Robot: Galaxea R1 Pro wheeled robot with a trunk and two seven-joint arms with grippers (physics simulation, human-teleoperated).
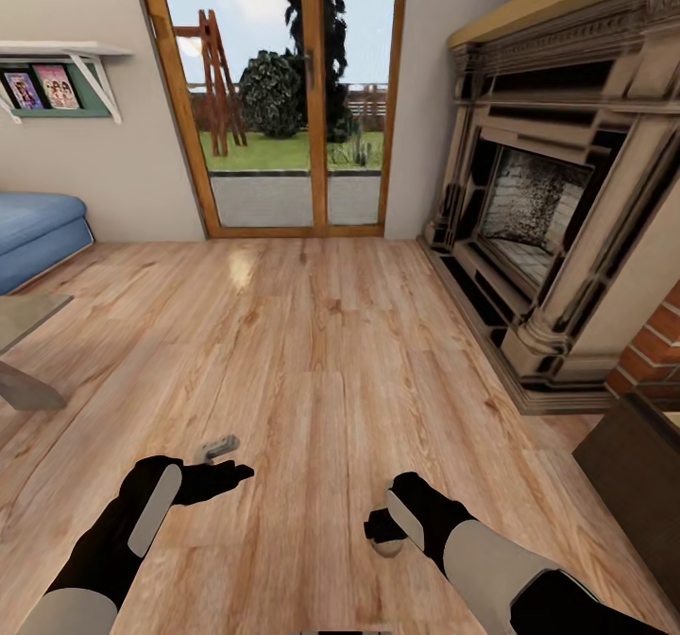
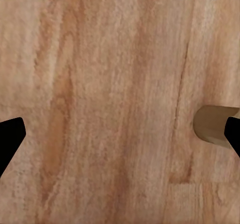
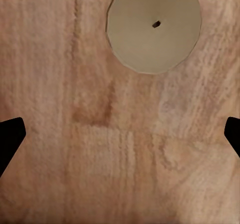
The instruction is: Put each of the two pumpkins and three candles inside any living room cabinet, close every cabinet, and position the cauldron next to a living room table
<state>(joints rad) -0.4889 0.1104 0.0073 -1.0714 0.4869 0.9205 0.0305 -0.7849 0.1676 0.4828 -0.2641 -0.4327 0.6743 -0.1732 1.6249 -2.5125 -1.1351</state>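
Note:
A stubby tan candle with a tiny wick stands upright on the wooden floor. In the head view it peeks out as a tan sliver just under my right gripper. That gripper hangs above the floor, open and holding nothing, with the candle off to one side of its fingers. My left gripper is open too and hovers over bare floor. In the left wrist view the candle is beside one fingertip. The pumpkins and the cauldron are out of view.
A corner of the glass-topped table, with a grey leg, is at the left. A blue sofa stands behind it. The stone fireplace lines the right wall. A dark-brown cabinet corner is at the lower right. Glass doors are ahead.

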